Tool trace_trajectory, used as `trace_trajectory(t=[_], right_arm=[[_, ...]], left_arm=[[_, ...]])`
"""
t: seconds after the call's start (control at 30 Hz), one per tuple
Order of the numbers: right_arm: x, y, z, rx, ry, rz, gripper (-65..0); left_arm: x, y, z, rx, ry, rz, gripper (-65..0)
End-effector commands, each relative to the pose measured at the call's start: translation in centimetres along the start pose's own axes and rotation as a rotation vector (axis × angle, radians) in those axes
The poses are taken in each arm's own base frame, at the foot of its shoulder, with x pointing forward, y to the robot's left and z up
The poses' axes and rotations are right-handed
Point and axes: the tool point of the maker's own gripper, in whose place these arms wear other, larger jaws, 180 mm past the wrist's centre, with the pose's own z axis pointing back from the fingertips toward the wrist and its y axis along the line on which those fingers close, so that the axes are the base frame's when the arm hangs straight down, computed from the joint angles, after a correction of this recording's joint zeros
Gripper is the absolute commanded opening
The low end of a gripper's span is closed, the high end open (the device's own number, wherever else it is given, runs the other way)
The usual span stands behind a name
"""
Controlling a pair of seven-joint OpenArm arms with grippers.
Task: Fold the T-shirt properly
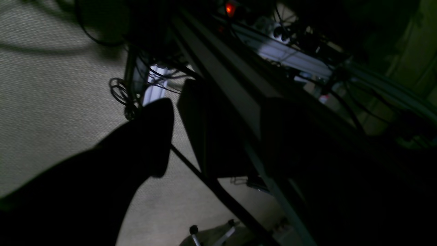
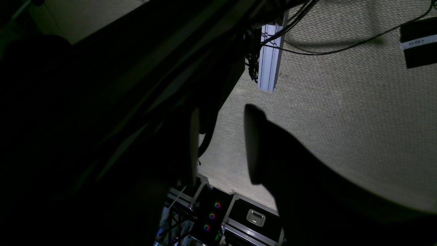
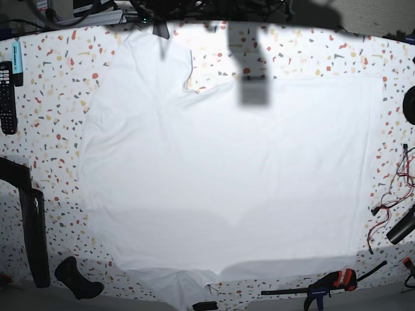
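Right up against the left wrist lens: dark finger of the left gripper (image 1: pixel 164 136), silhouetted, well clear of the blocky dark shape on the other side, so spread wide with nothing between. Past it, textured carpet (image 1: pixel 51 85), a coil of cable (image 1: pixel 119 92) and a red indicator light (image 1: pixel 230 8) up top. Same deal on the right wrist view: right gripper (image 2: pixel 222 143) partly open, pale pad faces on either side of a clear gap, holding nothing, carpet visible straight through; beyond it an aluminium rail (image 2: pixel 269 58) with cables and flight cases (image 2: pixel 252 218) along the bottom. Over in the base view, T-shirt (image 3: pixel 227 175) spread flat across most of the speckled tabletop (image 3: pixel 58 84), one sleeve reaching toward the far left corner, another bit of cloth hanging at the near edge. Scattered round the edges: black remote (image 3: pixel 6 97) at left, orange-and-black clamp (image 3: pixel 331 285) at the near right, red wires (image 3: pixel 389 194) on the right. Neither gripper showing clearly in that view.
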Motion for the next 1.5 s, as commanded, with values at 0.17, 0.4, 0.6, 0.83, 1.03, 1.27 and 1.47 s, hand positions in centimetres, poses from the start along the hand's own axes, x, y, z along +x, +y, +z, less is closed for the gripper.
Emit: trace_trajectory(t=[0.17,0.4,0.6,0.83,1.03,1.27,1.47], right_arm=[[2.7,0.4,0.7,0.012,-0.043,0.028,-42.5],[2.7,0.4,0.7,0.013,-0.043,0.028,-42.5],[2.7,0.5,0.7,0.013,-0.043,0.028,-42.5],[2.8,0.4,0.7,0.013,-0.043,0.028,-42.5],[2.7,0.5,0.7,0.014,-0.042,0.03,-42.5],[2.8,0.4,0.7,0.014,-0.043,0.03,-42.5],[2.8,0.5,0.7,0.015,-0.046,0.03,-42.5]], left_arm=[[0.6,-0.4,0.0,-0.014,-0.024,-0.001,-26.8],[2.8,-0.4,0.1,-0.014,-0.142,0.0,-26.7],[9.2,-0.3,2.4,-0.014,-0.523,0.003,-26.8],[18.4,-0.2,17.2,-0.014,-1.529,0.009,-26.8],[20.2,-0.1,20.2,0.007,-1.68,0.01,-26.7],[21.2,0.7,21.5,0.014,-1.709,-0.028,-26.7],[21.6,1.3,22.1,0.022,-1.716,-0.048,-26.7]])
